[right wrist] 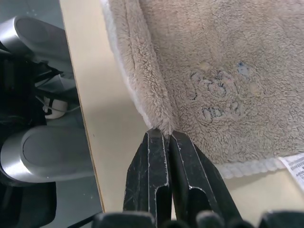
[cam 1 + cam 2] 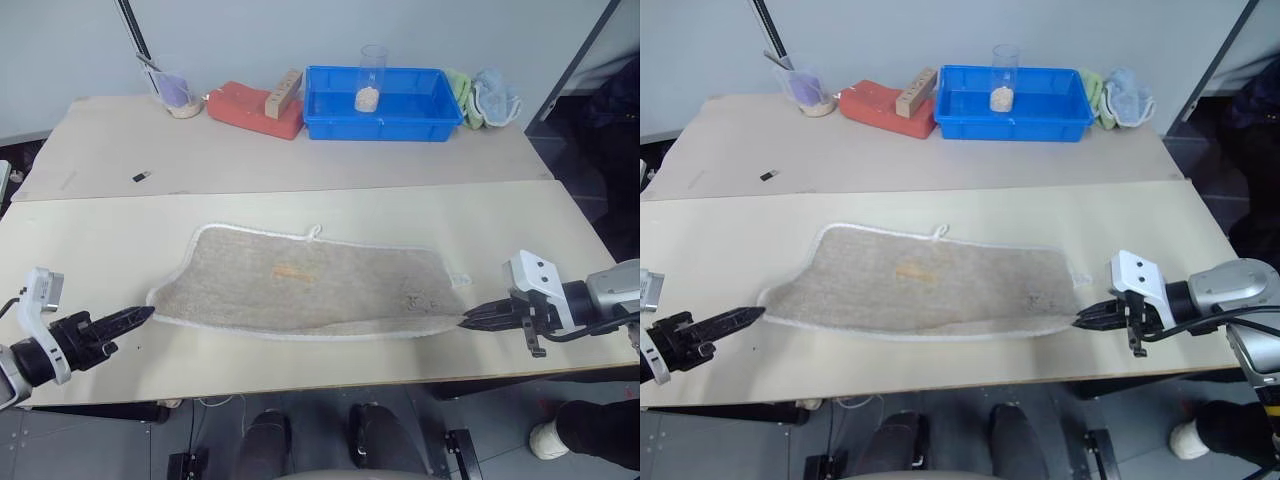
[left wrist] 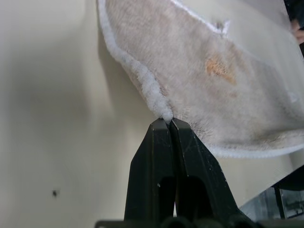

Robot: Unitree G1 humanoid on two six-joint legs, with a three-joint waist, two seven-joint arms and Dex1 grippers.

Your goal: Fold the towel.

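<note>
The towel [image 2: 310, 285] lies spread across the near part of the desk [image 2: 90, 250], not yet folded over, so that its single near edge runs close to the desk's front, with its small white loop [image 2: 314, 233] at the far edge and a dark embroidered mark [image 1: 216, 97] near the right end. The left hand [image 2: 140, 316] has its two black fingers pinched tight on the towel's near left corner, right on the white stitched edging, and the right hand [image 2: 470, 319] is likewise clamped on the near right corner, gripping the thick pile. Both corners sit low, a little above the desk surface. Along the far side stands a blue tray [image 2: 330, 110], and inside it an upright clear tube [image 2: 372, 75] holds a small amount of pale grainy stuff at its bottom. To the tray's left lies a red block [image 2: 245, 110] with a small wooden block [image 2: 283, 93] resting on it, and farther left a clear cup [image 2: 175, 92] holds something purple. Just right of the tray sit a small green cloth [image 2: 460, 88] and a small light blue cloth [image 2: 495, 97], bunched together.
</note>
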